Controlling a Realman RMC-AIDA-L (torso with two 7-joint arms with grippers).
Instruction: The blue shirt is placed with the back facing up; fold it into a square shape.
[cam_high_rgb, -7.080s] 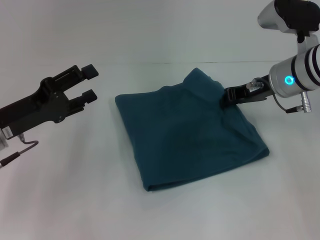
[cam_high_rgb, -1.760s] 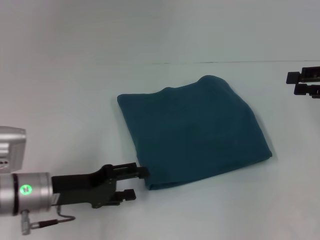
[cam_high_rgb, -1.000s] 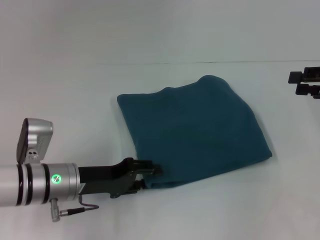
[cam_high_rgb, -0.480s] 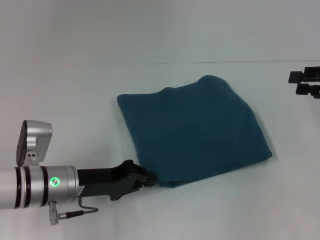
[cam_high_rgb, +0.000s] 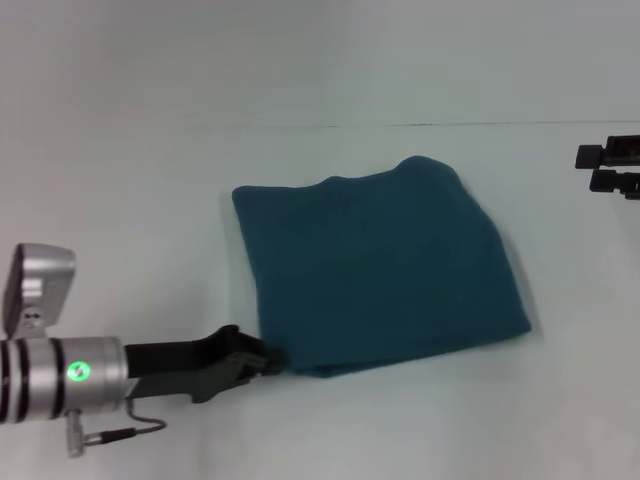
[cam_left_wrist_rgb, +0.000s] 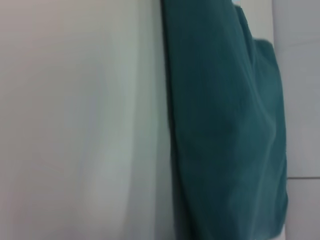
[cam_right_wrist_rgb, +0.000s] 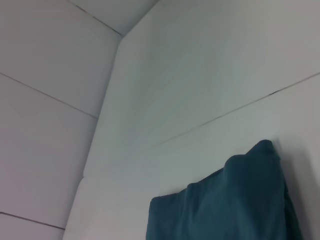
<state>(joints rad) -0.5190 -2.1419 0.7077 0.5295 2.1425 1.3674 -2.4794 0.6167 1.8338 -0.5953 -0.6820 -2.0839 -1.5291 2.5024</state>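
The blue shirt (cam_high_rgb: 380, 265) lies folded into a rough square on the white table (cam_high_rgb: 140, 200), plain side up. My left gripper (cam_high_rgb: 272, 357) reaches in low from the left and is shut on the shirt's near-left corner. At the far right edge, clear of the cloth, my right gripper (cam_high_rgb: 592, 168) hangs open with nothing between its fingers. The left wrist view shows the blue shirt (cam_left_wrist_rgb: 225, 125) close up along its folded edge. In the right wrist view the blue shirt (cam_right_wrist_rgb: 225, 205) appears from farther off.
A bare white tabletop surrounds the shirt on all sides. A thin seam crosses the tabletop behind the shirt.
The left gripper has drawn back to the left, pulling the near-left corner with it. The whole shirt has shifted slightly left. The right arm has let go of the shirt and moved up and to the right.
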